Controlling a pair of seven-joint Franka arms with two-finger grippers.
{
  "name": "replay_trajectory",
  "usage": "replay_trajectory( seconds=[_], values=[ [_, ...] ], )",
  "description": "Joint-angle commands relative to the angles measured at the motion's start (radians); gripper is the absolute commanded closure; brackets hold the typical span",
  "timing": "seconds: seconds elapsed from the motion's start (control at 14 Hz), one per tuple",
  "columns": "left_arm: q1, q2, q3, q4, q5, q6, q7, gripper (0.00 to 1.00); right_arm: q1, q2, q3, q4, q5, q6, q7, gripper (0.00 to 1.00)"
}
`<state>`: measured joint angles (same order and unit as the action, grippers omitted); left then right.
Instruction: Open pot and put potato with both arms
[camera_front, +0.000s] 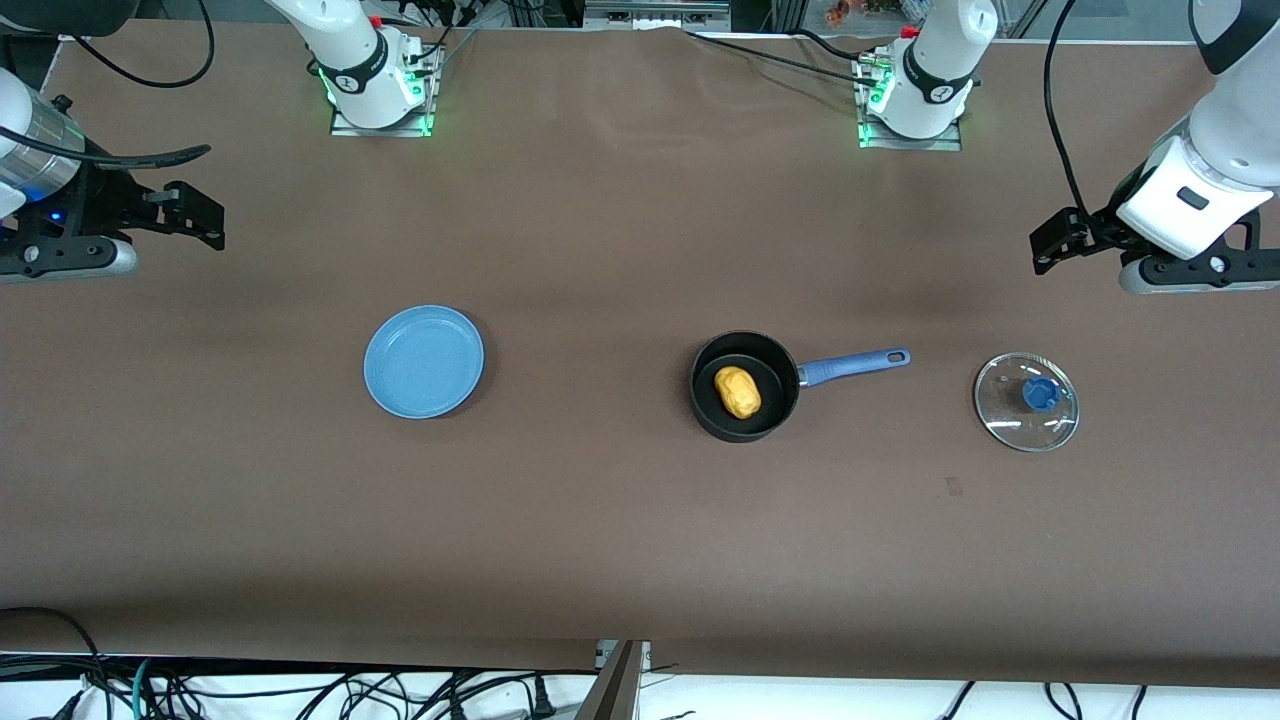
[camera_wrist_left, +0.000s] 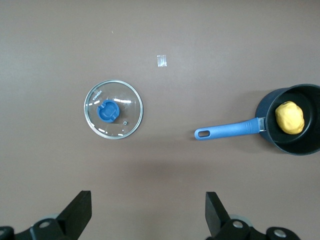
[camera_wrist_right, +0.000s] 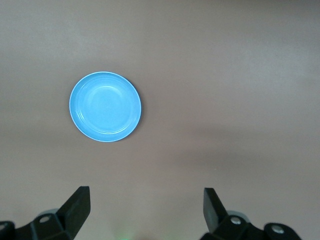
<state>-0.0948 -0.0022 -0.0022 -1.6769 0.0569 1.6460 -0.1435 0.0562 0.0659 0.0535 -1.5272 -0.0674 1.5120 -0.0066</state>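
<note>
Yellow potato (camera_front: 737, 391) lies in the pot (camera_front: 744, 420), lid (camera_front: 1026, 401) beside; left hand (camera_wrist_left: 147, 212) and right hand (camera_wrist_right: 146, 210) wide, empty.

We see a wide table covered in plain brown matte sheeting (camera_front: 600, 520). Resting on it near the middle is a small round black saucepan (camera_front: 745, 387), its long blue handle (camera_front: 855, 365) pointing toward the left arm's end. Near the handle's tip, toward that same end, a round glass lid with a blue knob (camera_front: 1027, 401) lies flat on the covering. Well apart, toward the right arm's end, sits a flat round blue plate (camera_front: 424, 361).
</note>
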Motion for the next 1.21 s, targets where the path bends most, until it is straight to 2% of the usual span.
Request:
replay_trajectory(
  seconds=[0.0,0.14,1.14],
  values=[
    [-0.011,0.033,0.008,0.078,-0.005,-0.020,-0.001,0.00,-0.006,0.020,0.000,0.039,0.001,-0.004,-0.013,0.00],
    [-0.011,0.044,0.010,0.115,-0.006,-0.021,-0.005,0.00,-0.009,0.020,-0.001,0.039,0.004,-0.006,-0.013,0.00],
    [0.001,0.051,0.013,0.117,-0.025,-0.032,0.001,0.00,-0.004,0.020,0.000,0.039,0.009,-0.009,-0.013,0.00]
  ],
)
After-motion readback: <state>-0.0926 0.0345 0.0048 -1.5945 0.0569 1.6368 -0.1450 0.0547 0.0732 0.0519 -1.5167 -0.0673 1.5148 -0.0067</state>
